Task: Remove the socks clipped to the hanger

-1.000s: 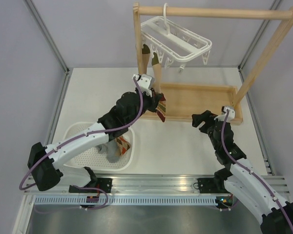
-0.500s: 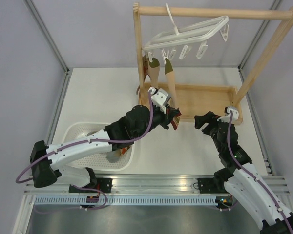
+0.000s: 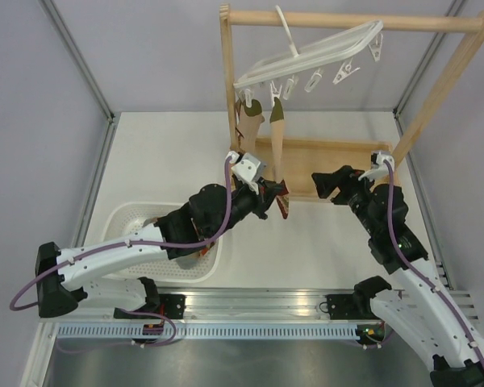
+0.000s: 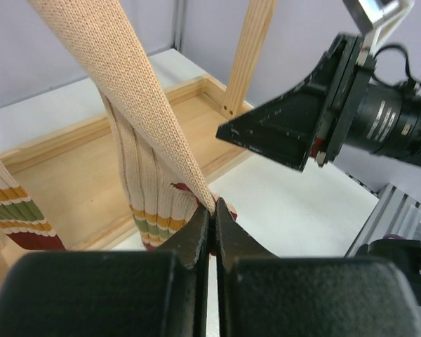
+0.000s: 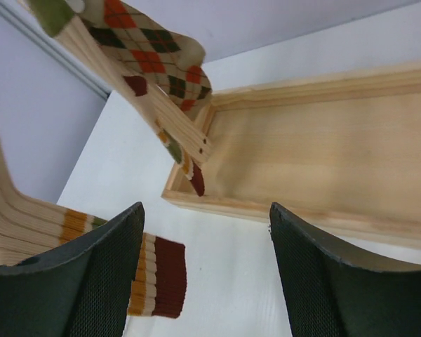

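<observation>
light: bright, even | shadows: soft | wrist-cam fg: blurry

Covered and cropped
The left arm (image 3: 137, 242) covers most of the basket (image 3: 117, 216) and its contents; in the left wrist view the stretched sock (image 4: 126, 91) runs off the top edge, its lower end lost between the left pincer's (image 4: 212, 210) pressed-together fingers

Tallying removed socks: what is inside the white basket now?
The left arm lies across the basket, covering most of it. Bare perforated floor shows at left, a patterned fabric sliver under the arm; any sock count is hidden.
</observation>
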### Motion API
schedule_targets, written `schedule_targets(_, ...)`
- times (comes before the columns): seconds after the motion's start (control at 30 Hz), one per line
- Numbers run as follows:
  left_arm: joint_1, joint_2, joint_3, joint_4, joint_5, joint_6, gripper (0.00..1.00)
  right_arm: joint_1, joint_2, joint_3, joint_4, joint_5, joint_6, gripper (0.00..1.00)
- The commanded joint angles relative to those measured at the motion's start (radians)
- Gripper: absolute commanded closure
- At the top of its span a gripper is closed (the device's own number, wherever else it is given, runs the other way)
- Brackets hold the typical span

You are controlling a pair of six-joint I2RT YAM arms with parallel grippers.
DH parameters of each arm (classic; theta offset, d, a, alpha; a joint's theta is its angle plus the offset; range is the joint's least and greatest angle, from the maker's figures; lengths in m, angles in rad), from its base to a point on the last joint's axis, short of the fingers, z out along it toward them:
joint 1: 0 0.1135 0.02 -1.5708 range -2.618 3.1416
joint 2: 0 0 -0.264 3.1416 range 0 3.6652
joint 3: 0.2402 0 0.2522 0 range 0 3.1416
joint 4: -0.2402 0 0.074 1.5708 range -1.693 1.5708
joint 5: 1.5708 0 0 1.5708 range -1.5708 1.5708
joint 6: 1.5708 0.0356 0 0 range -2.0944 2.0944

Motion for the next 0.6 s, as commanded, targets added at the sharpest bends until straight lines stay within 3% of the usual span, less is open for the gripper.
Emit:
schedule_targets(0.0, -0.016, -0.044, -0.023, -0.019, -0.033, 0.044, 0.98, 0.002, 0.078, 0.167, 0.013, -0.111, -0.060, 0.24)
schedule_targets(0.23, -0.016, -0.080, -0.033, -0.034, -0.096, 0.067, 0.98, 0.040, 0.215, 0.421, -0.022, -0.151, -0.077, 0.23)
schedule_targets(0.57, -0.016, -0.098, -0.032, -0.088, -0.096, 0.067, 0.98, 0.326, 0.492, 0.750, -0.068, 0.056, -0.168, 0.23)
